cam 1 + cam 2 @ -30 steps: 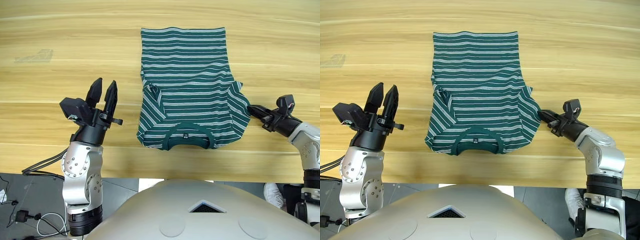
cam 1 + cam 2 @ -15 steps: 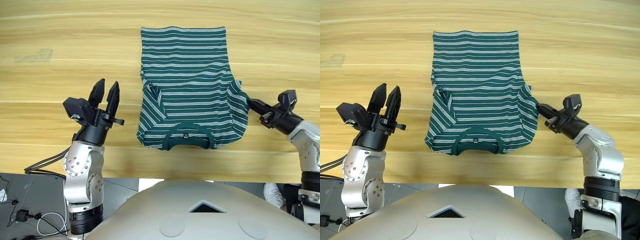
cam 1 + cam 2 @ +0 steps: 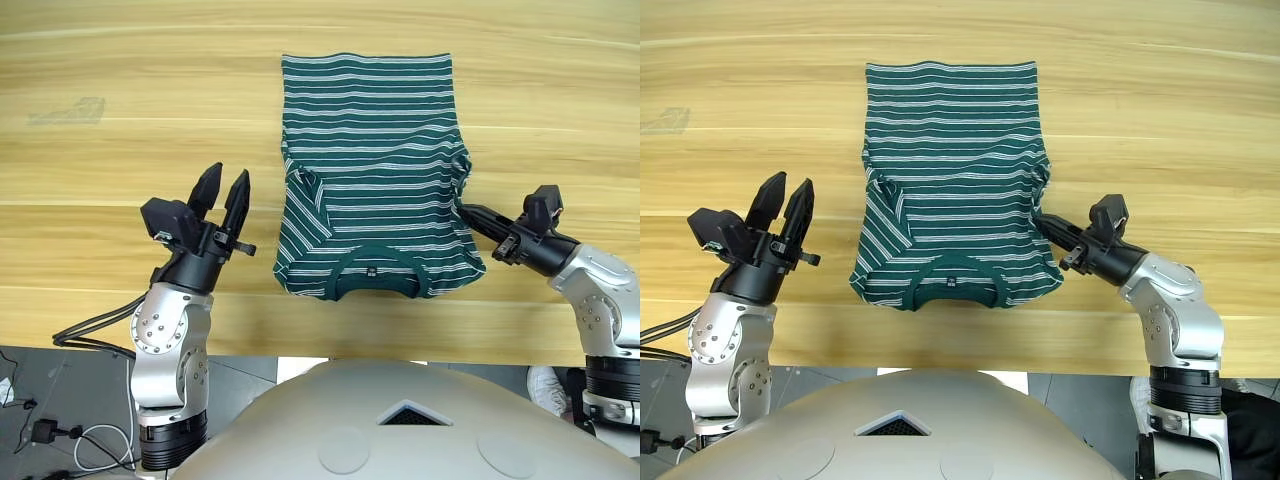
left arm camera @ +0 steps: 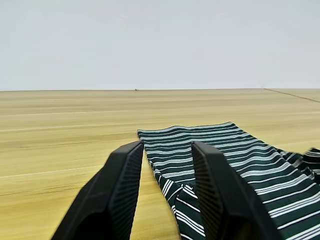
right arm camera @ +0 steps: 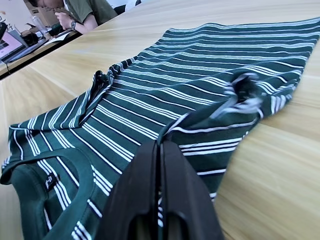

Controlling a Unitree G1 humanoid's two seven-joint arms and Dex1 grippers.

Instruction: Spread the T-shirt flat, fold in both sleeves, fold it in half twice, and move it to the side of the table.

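A dark green T-shirt [image 3: 375,140] with white stripes lies flat on the wooden table [image 3: 120,80], its collar [image 3: 378,272] toward the near edge. Its left sleeve [image 3: 305,205] is folded in over the body. My right gripper [image 3: 468,212] is shut on the edge of the right sleeve [image 5: 200,125], holding that fabric slightly raised and drawn in over the shirt's right side. Left of the shirt, my left gripper [image 3: 227,182] stands open above bare wood, a short way from the shirt's left edge, its two fingers [image 4: 125,165] pointing away over the table.
A faint grey mark [image 3: 65,112] sits on the far left of the table. The table's near edge [image 3: 300,345] runs just below the collar. Wide bare wood lies on both sides of the shirt and beyond its hem [image 3: 365,60].
My right gripper has moved left toward the shirt's middle, dragging the right sleeve's edge inward. My left gripper has shifted a little right and nearer, still open.
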